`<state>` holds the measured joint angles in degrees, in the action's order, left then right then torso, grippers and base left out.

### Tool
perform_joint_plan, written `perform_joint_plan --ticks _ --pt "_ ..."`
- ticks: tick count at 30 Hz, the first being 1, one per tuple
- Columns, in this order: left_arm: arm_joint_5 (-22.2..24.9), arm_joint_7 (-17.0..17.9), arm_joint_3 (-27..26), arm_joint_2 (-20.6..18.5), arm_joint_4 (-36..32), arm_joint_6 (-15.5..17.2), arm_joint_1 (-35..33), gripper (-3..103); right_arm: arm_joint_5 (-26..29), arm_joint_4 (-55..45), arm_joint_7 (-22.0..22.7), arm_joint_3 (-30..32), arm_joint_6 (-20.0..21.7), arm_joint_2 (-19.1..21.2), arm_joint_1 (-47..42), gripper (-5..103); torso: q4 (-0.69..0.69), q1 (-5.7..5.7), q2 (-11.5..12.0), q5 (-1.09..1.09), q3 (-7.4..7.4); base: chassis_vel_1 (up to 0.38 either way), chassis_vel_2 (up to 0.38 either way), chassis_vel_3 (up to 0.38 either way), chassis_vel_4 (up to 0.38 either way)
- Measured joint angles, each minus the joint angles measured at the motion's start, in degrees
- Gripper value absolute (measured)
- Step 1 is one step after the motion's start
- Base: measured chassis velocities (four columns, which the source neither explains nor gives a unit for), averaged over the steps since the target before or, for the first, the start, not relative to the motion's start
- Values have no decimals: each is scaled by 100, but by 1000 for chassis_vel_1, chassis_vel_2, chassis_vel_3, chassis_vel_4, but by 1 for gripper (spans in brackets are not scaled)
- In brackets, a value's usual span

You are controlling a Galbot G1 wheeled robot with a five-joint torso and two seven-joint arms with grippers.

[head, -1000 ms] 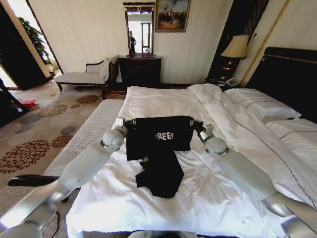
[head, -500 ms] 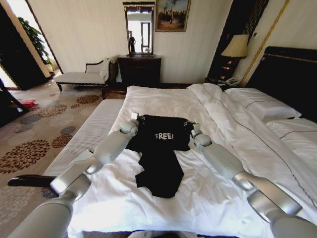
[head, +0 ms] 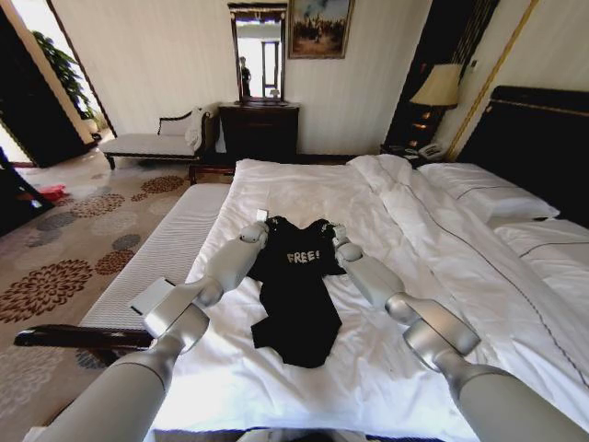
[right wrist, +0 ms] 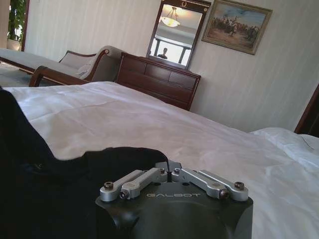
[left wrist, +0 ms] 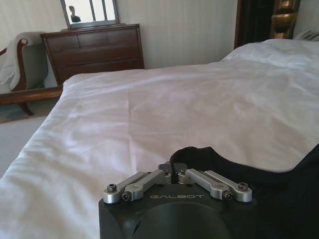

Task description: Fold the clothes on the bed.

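From my remote seat I saw pale striped walls, a dark wooden dresser (head: 259, 131) under a mirror (head: 258, 53), a framed painting (head: 319, 28), a pale chaise (head: 152, 143), a floral-patterned carpet (head: 64, 249) and a lit bedside lamp (head: 438, 87).

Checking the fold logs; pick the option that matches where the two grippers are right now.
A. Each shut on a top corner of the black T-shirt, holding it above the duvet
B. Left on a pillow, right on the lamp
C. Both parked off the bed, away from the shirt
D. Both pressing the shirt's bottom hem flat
A: the left gripper and right gripper each pinch the upper edge of the black T-shirt, held out over the bed.
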<state>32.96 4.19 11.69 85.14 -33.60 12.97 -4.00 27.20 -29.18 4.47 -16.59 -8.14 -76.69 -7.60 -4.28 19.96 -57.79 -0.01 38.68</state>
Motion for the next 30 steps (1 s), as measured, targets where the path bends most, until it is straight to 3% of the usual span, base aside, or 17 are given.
perform_joint_plan --ticks 11,24,25,27,28,30 --pt "-280 -78 -672 114 514 -259 -37 1 -369 844 9 357 -127 -339 278 0 -3 0 0 0 -1 0 0 0 0" --pt "-508 -122 -804 234 535 -280 -198 1 -597 888 22 537 -101 -382 140 -1 -2 0 -1 1 0 0 0 0 0" --pt "-512 -98 -783 228 474 -254 -247 1 -617 876 11 536 -98 -373 121 4 -2 0 -1 1 0 0 0 0 0" --pt "-518 -84 -763 224 425 -238 -288 1 -625 870 4 535 -97 -368 110 4 -2 0 0 1 -1 0 0 0 0" --pt "-581 -59 -727 220 327 -215 -388 6 -634 844 -35 521 -93 -349 76 15 -4 0 0 1 0 0 0 0 0" --pt "-630 -43 -723 221 301 -214 -428 6 -637 828 -62 502 -93 -336 59 15 -4 0 -1 1 0 0 0 0 0"
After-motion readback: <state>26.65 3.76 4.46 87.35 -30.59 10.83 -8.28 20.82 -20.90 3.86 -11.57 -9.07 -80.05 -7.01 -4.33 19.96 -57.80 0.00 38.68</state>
